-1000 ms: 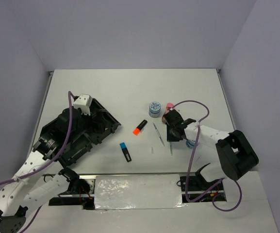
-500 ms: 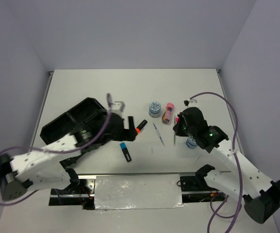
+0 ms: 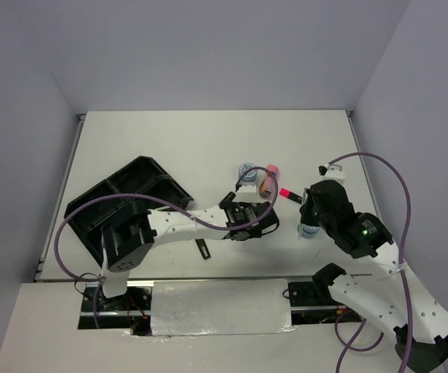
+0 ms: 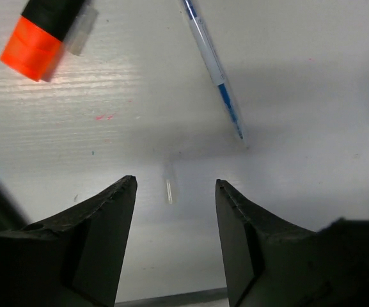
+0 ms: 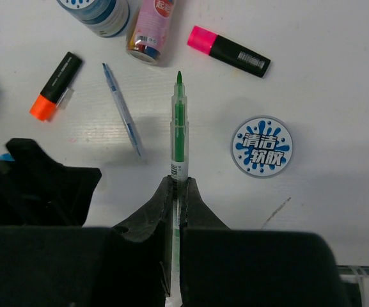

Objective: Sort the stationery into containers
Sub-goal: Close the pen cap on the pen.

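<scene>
Towards the surface's (image 3: 169,140) right edge, the green pen (image 5: 179,128), pinched by its middle in the right fingers (image 5: 147,214), could be levered loose; the left fingers (image 4: 101,224) are spread wide.

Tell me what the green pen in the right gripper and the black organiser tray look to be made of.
The green pen looks like clear, glossy plastic: the green ink core shows through its barrel. The black organiser tray is probably moulded plastic, going by its thin, uniformly black walls and dividers. It is too dark in the top view to judge its finish.
</scene>
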